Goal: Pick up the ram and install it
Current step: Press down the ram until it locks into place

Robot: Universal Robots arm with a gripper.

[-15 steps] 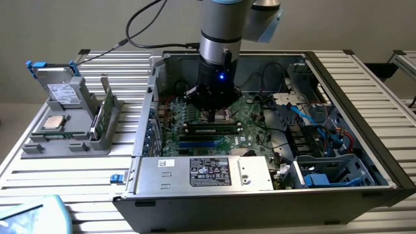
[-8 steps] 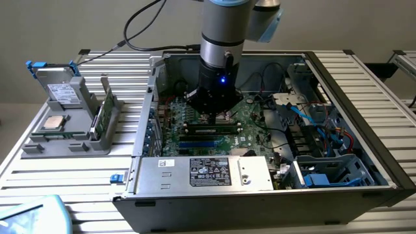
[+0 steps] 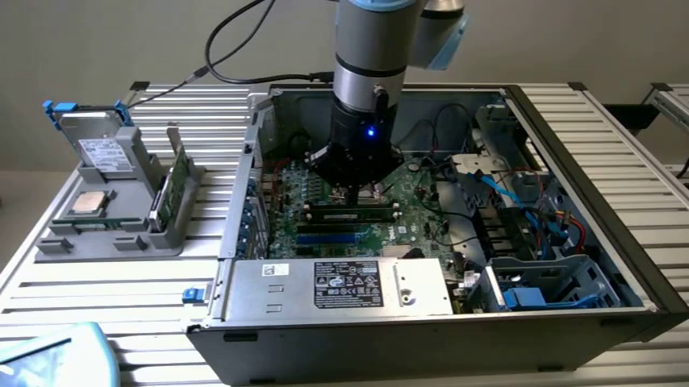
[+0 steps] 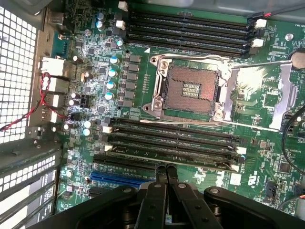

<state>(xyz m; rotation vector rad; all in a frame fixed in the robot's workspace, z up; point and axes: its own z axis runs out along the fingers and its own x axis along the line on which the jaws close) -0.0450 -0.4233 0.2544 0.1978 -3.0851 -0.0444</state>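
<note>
Slatted table [image 3: 97, 282], open computer case [image 3: 603, 185], ram [image 3: 347, 214] slotted, jaws closed, empty.

The arm [image 3: 369, 36] is built from silver-grey cylindrical segments with a pale blue joint cap. A black wrist section carrying a lit blue indicator is mounted below. Black cables are routed along the arm. The gripper [image 4: 165, 171] is formed of black linkages and two slim fingers [image 4: 160, 177]
</note>
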